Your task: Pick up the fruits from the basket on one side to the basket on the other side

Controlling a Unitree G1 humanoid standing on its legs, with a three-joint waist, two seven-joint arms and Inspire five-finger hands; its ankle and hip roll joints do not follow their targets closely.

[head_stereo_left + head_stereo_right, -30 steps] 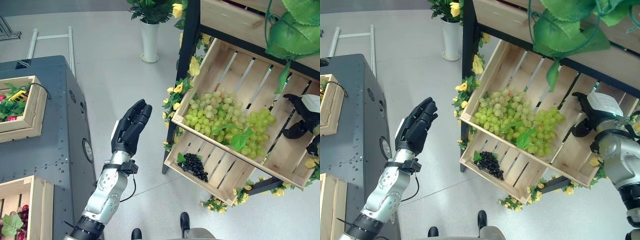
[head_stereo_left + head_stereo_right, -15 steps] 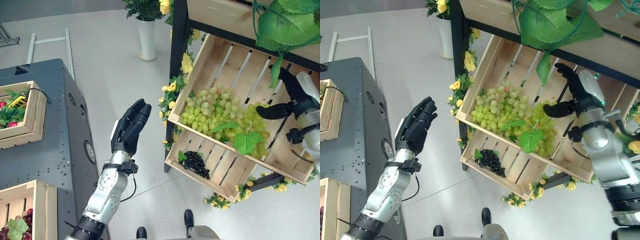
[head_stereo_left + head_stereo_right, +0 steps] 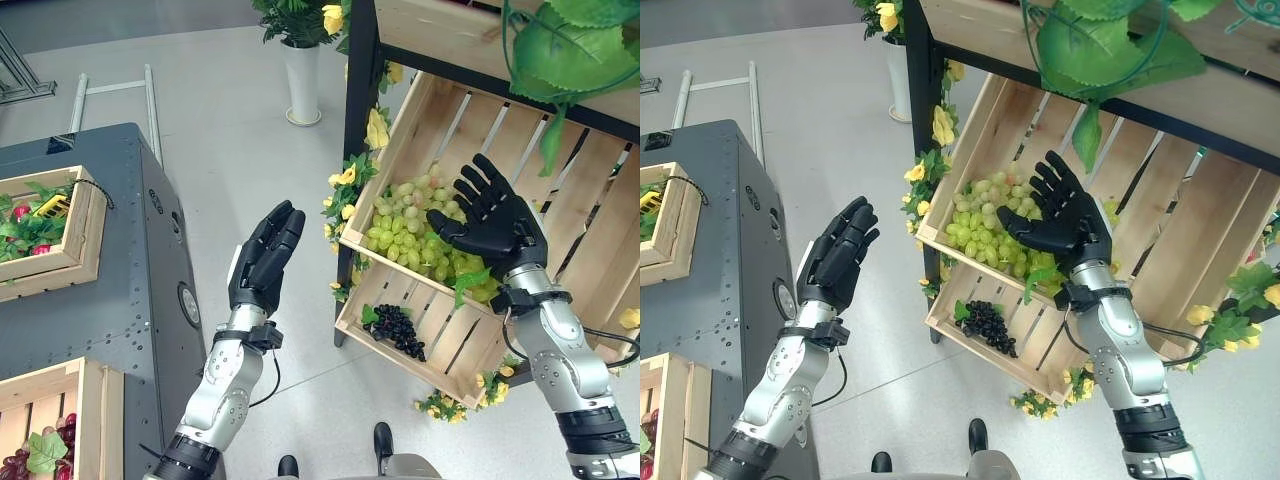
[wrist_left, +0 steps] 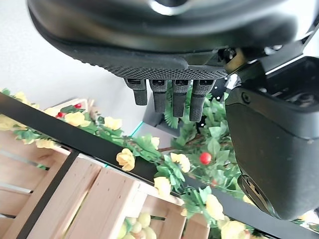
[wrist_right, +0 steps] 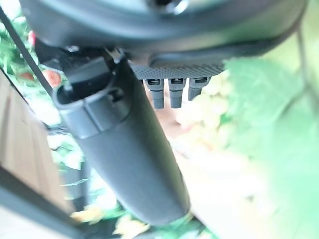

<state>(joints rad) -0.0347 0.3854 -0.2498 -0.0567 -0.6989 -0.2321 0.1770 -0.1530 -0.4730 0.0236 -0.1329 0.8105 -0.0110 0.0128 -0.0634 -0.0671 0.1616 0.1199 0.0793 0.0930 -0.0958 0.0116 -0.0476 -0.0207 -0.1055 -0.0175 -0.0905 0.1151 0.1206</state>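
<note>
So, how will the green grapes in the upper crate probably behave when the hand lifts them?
The green grapes look like loose bunches of many small round berries, so they will probably sag and drape, not stay stiff. Squeezed hard, berries may crush or drop off. The open right hand hovers above them, so a soft, wide grasp seems best.

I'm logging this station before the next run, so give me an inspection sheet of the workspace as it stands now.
Surface: grey cabinet on the robot's left, carrying two wooden boxes with fruit and leaves.
Job's things: green grapes piled in the upper crate; dark grapes in the lower crate.
Clutter: loose green leaf on the green grapes.
Hands: left hand open, raised over the floor, holding nothing; right hand open, fingers spread above the green grapes, holding nothing.
Cables: black cables loop by both wrists; another at a box on the grey cabinet.
Surroundings: white vase with a plant on the floor; yellow flowers along the dark rack frame.
</note>
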